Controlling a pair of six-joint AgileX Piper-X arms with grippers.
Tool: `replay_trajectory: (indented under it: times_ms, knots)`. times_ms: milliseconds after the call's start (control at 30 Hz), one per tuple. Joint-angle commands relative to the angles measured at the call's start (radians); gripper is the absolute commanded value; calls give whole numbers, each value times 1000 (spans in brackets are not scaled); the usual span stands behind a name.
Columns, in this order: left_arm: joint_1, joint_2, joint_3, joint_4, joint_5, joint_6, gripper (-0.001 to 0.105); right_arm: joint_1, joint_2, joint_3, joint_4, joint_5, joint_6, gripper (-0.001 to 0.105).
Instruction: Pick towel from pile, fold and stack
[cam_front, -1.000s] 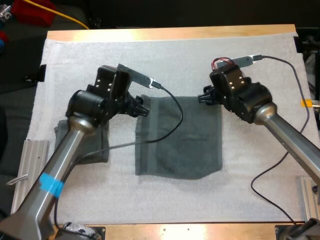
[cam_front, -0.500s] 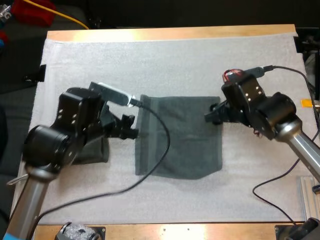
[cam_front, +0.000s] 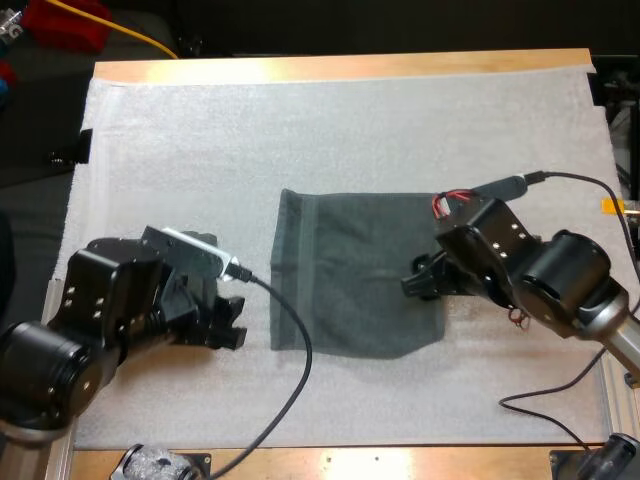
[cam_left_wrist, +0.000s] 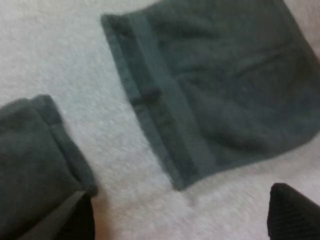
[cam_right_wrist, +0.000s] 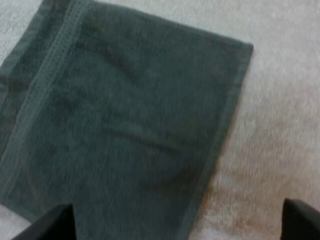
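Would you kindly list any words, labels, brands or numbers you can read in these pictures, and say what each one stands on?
None: no text can be read here. The spread towel, the white mat, the left gripper and the right gripper show no legible word, label, brand, number or sign.

**Two towels, one mat, one bench**
The tally: two dark grey-green towels, one spread flat and one lying thicker and layered at its edge. There is a single white mat beneath both, on a single wooden bench. Two robot arms are counted, the left arm and the right arm.
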Motion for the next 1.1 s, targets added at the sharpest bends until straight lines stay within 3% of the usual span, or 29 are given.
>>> replay_trajectory:
  times_ms: [0,333,667,1067]
  knots:
    - [-4,-19,-9,19,29,-11,69,2,-22,-3,29,6,9,78]
    - [-4,-72,-7,70,124,-17,69,2,-122,21,132,29,41,78]
    - [-4,-116,59,102,197,-30,69,0,-302,249,135,29,148,78]
    - [-4,-141,79,102,235,-38,69,0,-340,414,-45,-50,153,78]
